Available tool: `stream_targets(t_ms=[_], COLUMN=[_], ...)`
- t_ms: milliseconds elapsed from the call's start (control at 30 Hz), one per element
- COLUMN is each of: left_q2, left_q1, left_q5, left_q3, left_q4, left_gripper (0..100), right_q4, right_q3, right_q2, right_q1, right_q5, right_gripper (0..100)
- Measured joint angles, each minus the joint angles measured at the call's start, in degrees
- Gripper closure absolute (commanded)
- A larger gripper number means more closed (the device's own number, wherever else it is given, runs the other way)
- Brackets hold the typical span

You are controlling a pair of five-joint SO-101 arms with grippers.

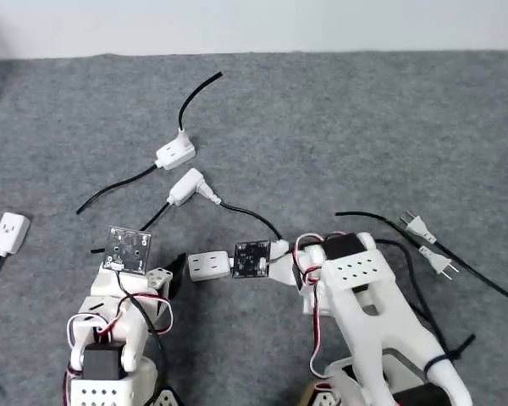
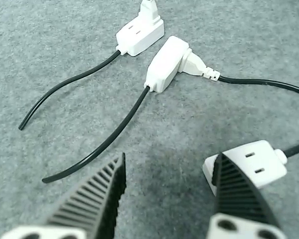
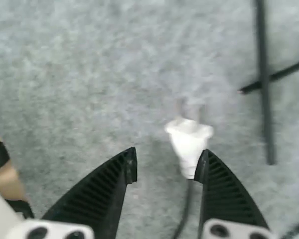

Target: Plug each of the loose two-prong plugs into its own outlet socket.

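1. Where both arms stand at the near edge, we see the grey mat [image 1: 339,127] covering the whole table.
2. The right arm [image 1: 364,296] is the bulkiest shape, bent in toward the middle. Its right claw [image 3: 168,159] is released with its fingers spread. A white plug [image 3: 189,139] lies on the mat between them, close to one finger, prongs pointing away from the arm.
3. The left arm [image 1: 110,338] sits at the near left. Its left claw [image 2: 170,164] is also released and grasps nothing.
4. Just beside one of the left fingers [image 2: 239,189] lies the near socket [image 1: 207,265], its two slots bare.
5. Farther off lie the far socket [image 1: 176,153] and the middle socket [image 1: 183,188], near each other, each with a plug pushed into one end.
6. The edge socket [image 1: 8,233] lies alone at the far left, well apart from the rest.
7. On the right, the upper loose plug [image 1: 416,225] and the lower loose plug [image 1: 438,263] lie near each other on black cables, prongs pointing opposite ways.
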Motion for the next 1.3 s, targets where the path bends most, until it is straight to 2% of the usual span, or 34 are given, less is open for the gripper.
stream_targets(t_ms=[600, 833, 1300], left_q2=[0.0, 0.0, 0.0], left_q1=[0.0, 0.0, 0.0], left_q5=[-0.1, -0.1, -0.1], left_q3=[0.0, 0.0, 0.0], left_q4=[0.0, 0.0, 0.0], left_gripper=[73, 73, 73], right_q4=[-11.1, -12.1, -13.3], right_q3=[-0.3, -0.4, -3.2], right_q2=[9.1, 9.8, 9.8], right_q1=[0.9, 4.9, 5.2], right_q5=[0.0, 2.3, 2.5], right_gripper=[81.1, 81.2, 81.2])
